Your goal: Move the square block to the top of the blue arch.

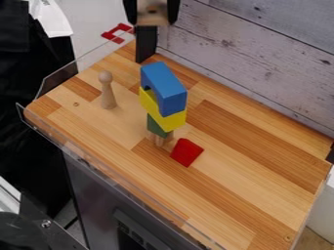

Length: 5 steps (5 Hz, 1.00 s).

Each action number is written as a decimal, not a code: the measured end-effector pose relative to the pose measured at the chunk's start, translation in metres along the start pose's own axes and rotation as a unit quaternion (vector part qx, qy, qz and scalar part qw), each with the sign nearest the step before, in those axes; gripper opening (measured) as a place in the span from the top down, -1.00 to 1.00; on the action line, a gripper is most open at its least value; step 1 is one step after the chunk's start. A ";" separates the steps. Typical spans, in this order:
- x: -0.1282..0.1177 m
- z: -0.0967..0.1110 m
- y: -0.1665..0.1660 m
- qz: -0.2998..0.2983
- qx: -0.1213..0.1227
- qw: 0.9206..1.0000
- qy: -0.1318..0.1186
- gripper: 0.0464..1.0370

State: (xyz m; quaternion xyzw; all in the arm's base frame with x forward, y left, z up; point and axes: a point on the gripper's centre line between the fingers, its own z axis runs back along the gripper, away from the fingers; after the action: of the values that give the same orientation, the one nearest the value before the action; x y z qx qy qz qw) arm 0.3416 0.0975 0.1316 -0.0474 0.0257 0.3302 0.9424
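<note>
Red block (186, 152) nearest us, the gripper (152, 20) pinches the square wooden block (152, 17) up beyond the blue arch (168, 90): carrying stage, I'd say, needing centring over the arch before lowering.

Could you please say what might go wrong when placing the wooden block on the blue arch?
The gripper might set the wooden block off-centre, letting it slide off the blue arch. Pressing down could topple the tall, narrow stack, and falling pieces might hit the red block nearby.
</note>
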 end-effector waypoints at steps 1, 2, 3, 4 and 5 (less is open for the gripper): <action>-0.023 0.031 0.002 -0.003 -0.010 1.000 -0.012 -0.59; -0.053 0.034 0.003 -0.006 -0.008 1.000 0.014 -0.59; -0.077 0.026 0.007 0.006 -0.013 0.999 0.048 -0.59; -0.093 0.015 0.008 0.017 -0.017 0.997 0.079 -0.59; -0.106 0.005 0.008 0.020 -0.015 0.994 0.103 -0.59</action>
State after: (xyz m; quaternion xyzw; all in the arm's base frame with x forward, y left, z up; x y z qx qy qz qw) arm 0.2541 0.0381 0.1449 -0.0949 0.1189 0.3431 0.9269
